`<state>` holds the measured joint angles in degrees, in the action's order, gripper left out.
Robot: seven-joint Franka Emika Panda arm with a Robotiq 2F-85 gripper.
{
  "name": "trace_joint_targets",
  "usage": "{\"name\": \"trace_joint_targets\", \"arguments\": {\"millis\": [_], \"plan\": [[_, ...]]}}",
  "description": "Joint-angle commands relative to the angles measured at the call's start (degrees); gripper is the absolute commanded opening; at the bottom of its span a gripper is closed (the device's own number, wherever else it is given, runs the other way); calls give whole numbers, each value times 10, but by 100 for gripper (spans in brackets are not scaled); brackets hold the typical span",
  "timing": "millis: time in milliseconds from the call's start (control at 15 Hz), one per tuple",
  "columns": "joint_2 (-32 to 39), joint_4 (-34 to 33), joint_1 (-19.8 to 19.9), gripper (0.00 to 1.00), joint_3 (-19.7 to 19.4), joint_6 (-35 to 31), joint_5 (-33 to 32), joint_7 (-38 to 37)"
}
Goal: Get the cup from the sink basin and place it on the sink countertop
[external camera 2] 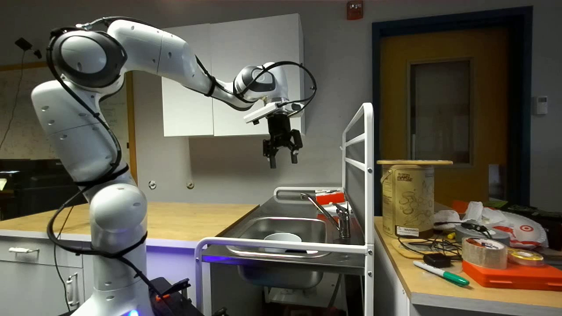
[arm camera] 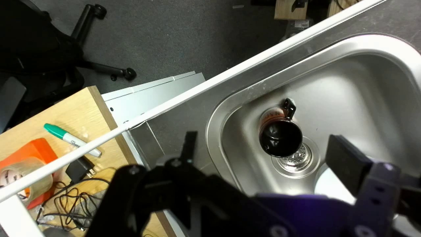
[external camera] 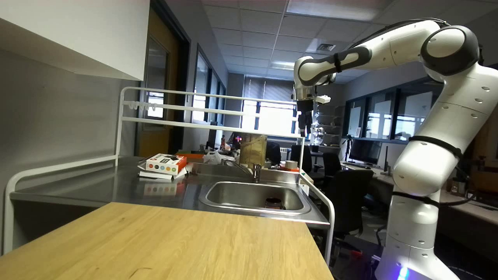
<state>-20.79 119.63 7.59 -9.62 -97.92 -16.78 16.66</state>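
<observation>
The dark brown cup (arm camera: 280, 138) stands in the sink basin (arm camera: 355, 89) beside the drain, its handle toward the top of the wrist view. In an exterior view the cup (external camera: 274, 203) shows low in the basin (external camera: 233, 193), near its right end. The grey steel sink countertop (external camera: 124, 184) rims the basin and also shows in the wrist view (arm camera: 194, 115). My gripper (external camera 2: 283, 160) is open and empty, pointing down high above the sink. In the wrist view the cup lies between the gripper's (arm camera: 262, 136) spread fingers but far below them.
A white round dish (external camera 2: 282, 237) is also in the basin. The faucet (external camera 2: 344, 221) rises at the basin's edge. The white tubular rack (external camera: 210, 127) borders the countertop. A red-and-white box (external camera: 165, 163) lies on the countertop. A wooden tabletop (external camera: 163, 245) adjoins it.
</observation>
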Motion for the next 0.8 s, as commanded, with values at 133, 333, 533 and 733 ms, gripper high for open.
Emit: {"name": "trace_joint_targets", "arguments": {"millis": [133, 333, 533, 733], "plan": [[1, -1, -3, 100, -2, 0, -2, -1], [7, -5, -3, 100, -4, 1, 2, 0], [16, -13, -3, 100, -3, 2, 5, -3], [26, -19, -3, 100, -2, -1, 6, -9]]}}
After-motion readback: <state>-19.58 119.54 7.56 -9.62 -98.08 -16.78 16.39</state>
